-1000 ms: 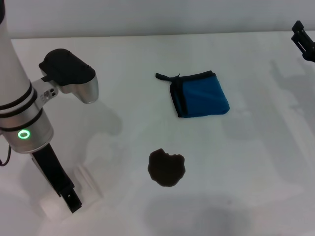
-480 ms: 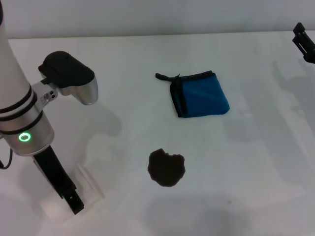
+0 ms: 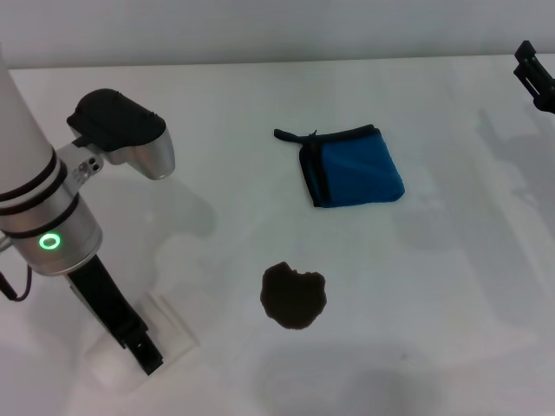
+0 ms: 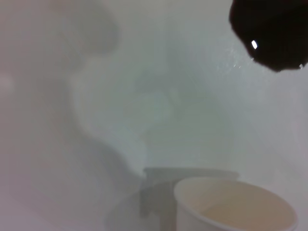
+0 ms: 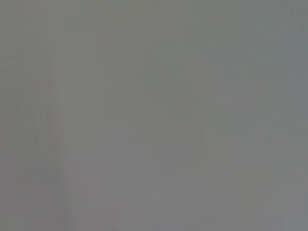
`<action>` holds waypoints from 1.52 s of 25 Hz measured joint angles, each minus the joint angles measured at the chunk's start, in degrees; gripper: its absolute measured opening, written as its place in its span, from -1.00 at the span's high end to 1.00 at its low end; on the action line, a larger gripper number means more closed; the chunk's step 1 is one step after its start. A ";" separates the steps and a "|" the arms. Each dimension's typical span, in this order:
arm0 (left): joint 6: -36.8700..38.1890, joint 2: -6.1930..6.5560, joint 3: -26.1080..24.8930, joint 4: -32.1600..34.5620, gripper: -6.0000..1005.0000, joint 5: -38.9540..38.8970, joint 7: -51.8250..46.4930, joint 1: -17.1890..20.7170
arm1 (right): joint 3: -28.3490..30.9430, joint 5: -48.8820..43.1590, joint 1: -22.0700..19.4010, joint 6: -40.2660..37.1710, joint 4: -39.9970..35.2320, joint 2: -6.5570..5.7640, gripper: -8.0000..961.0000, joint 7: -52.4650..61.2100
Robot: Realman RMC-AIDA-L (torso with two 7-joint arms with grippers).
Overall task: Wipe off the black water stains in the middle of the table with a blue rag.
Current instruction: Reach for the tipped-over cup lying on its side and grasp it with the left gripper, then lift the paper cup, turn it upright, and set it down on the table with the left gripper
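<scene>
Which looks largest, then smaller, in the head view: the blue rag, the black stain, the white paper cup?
1. Blue rag, about as large as the white paper cup.
2. White paper cup: unsure. It looks clearly larger than the stain, but the left arm covers part of it.
3. Black stain, smaller than the rag.

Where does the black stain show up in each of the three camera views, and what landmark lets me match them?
Head view: the black water stain lies low and centre on the table, apart from the blue rag.
Left wrist view: a dark blotch at the upper right corner, cut by the frame edge.
Right wrist view: not in it; only a plain grey field.
Shared landmark: the white paper cup, at the left gripper in the head view.
</scene>
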 joint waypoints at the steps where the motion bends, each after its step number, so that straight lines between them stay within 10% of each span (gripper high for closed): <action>1: 0.03 0.06 -0.02 0.11 -0.66 -0.43 -0.07 0.00 | 0.00 0.00 -0.03 0.01 0.00 -0.01 -0.79 0.00; 9: 0.31 0.01 -2.42 1.09 -0.54 -1.00 -1.58 0.13 | 0.00 0.05 -0.07 0.03 -0.01 -0.13 -0.79 0.00; 20: 1.46 0.41 -21.26 6.95 -0.37 -6.99 4.94 5.73 | -0.15 0.03 0.40 -0.19 -0.81 -0.16 -0.79 0.00; 38: 25.15 0.21 -22.06 11.38 -0.17 -26.75 21.40 22.65 | -0.03 0.34 0.46 -0.25 -1.41 -0.08 -0.79 0.00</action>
